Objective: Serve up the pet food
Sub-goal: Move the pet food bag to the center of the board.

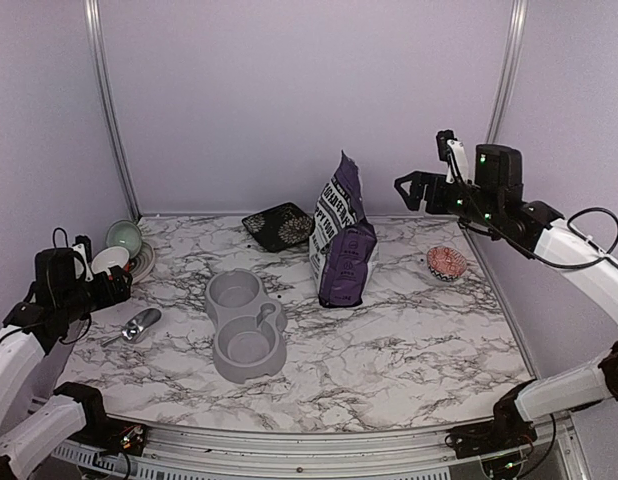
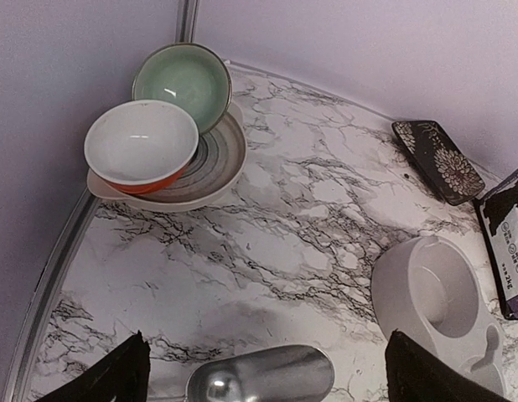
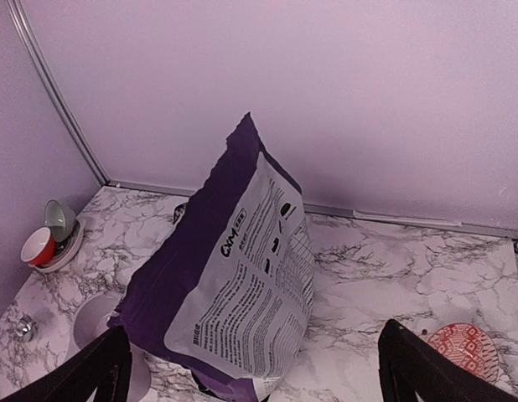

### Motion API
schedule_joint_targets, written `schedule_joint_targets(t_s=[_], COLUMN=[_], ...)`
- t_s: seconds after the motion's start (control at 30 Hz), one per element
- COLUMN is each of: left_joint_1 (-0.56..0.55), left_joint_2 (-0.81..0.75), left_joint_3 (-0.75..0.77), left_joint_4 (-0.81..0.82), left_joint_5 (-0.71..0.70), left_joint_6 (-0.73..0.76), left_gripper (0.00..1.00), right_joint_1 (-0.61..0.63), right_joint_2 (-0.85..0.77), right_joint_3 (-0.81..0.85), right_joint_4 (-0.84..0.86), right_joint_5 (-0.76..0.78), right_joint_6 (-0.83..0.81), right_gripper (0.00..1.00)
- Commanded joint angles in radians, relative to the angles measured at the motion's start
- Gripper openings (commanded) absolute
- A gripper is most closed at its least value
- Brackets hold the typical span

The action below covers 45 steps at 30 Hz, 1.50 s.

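No pet food shows; the purple-and-white bag [image 1: 342,240] stands upright and closed-looking at the table's middle back. A grey double bowl [image 1: 246,325] with both wells empty lies left of it. Further left a shiny metal scoop [image 1: 139,325] lies on the marble. My left gripper [image 1: 117,288] hovers open well above the scoop [image 2: 263,375], nothing between its fingers [image 2: 129,368]. My right gripper [image 1: 414,187] hangs open high at the right, looking across at the bag [image 3: 242,293] from the side. The left wrist view shows one bowl well [image 2: 427,293].
A green bowl and an orange-and-white bowl [image 2: 142,142] sit on a striped plate [image 1: 144,265] in the back left corner. A dark floral square dish [image 1: 279,225] lies behind the bag. A small red patterned dish [image 1: 446,262] sits at the right. Walls close three sides.
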Motion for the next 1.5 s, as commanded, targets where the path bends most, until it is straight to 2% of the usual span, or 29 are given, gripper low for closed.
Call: schedule_joint_targets(t_s=[0.0,0.4,0.6,0.9,1.07,1.23,1.47], left_joint_1=[0.0,0.0,0.0,-0.001,-0.001,-0.002,-0.003], left_joint_2=[0.021,0.117,0.168,0.112,0.093,0.088,0.098], left_joint_3=[0.025,0.065,0.084,0.075,0.075,0.075,0.078], left_joint_4=[-0.03,-0.066,-0.084,-0.09,-0.091,-0.094,-0.097], left_joint_5=[0.011,0.032,0.052,0.025,0.019,0.006,-0.005], left_joint_6=[0.011,-0.032,-0.02,-0.024,-0.025,-0.027,-0.029], left_gripper=[0.99,0.99,0.99,0.99,0.99,0.99,0.99], right_joint_1=[0.111,0.331,0.354,0.356,0.356,0.356,0.356], right_joint_2=[0.081,0.234,0.298,0.364,0.401,0.409,0.392], right_joint_3=[0.135,0.277,0.279,0.255,0.25,0.25,0.237], right_joint_4=[-0.118,-0.185,-0.192,-0.125,-0.089,-0.046,-0.027], right_joint_5=[0.117,0.328,0.4,0.412,0.424,0.406,0.345], right_joint_6=[0.031,0.062,0.069,0.04,0.008,-0.033,-0.046], right_gripper=[1.0,1.0,1.0,0.94,0.82,0.57,0.17])
